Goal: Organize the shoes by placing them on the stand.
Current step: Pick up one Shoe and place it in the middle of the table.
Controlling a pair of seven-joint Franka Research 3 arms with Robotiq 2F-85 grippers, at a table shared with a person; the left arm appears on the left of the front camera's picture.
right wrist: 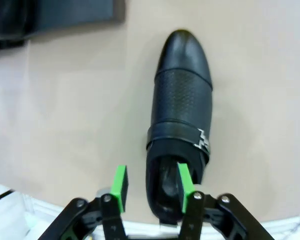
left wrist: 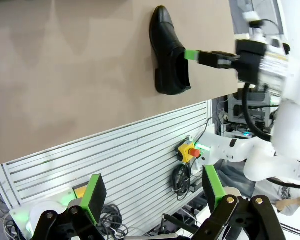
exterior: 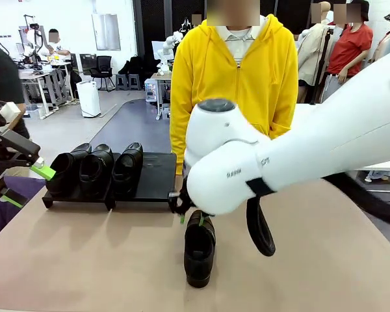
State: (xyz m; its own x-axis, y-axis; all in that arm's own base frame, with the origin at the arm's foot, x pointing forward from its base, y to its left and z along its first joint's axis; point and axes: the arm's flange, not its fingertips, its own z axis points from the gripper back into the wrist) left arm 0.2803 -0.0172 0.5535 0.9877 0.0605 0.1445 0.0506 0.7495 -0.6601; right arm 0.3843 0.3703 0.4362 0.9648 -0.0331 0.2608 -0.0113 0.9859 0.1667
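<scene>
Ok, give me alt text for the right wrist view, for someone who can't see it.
The right gripper, jaws apart, hangs above a black shoe lying on the tan table: one green pad over the shoe's opening, the other off to its left. The shoe's toe points away, and a corner of the black stand shows at top left.

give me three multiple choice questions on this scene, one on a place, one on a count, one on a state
1. Where does the lone shoe lie?
A. on the table in front of the stand
B. on the stand
C. in the person's hand

2. How many shoes sit on the stand?
A. one
B. three
C. four

3. How does the right tool stand?
A. shut tight on the toe
C. far off the shoe
B. jaws apart, raised just above the shoe

Answers: 1 A, bare tabletop lies under it; 2 B, three stand at the stand's left; 3 B, the right wrist view shows it.
</scene>
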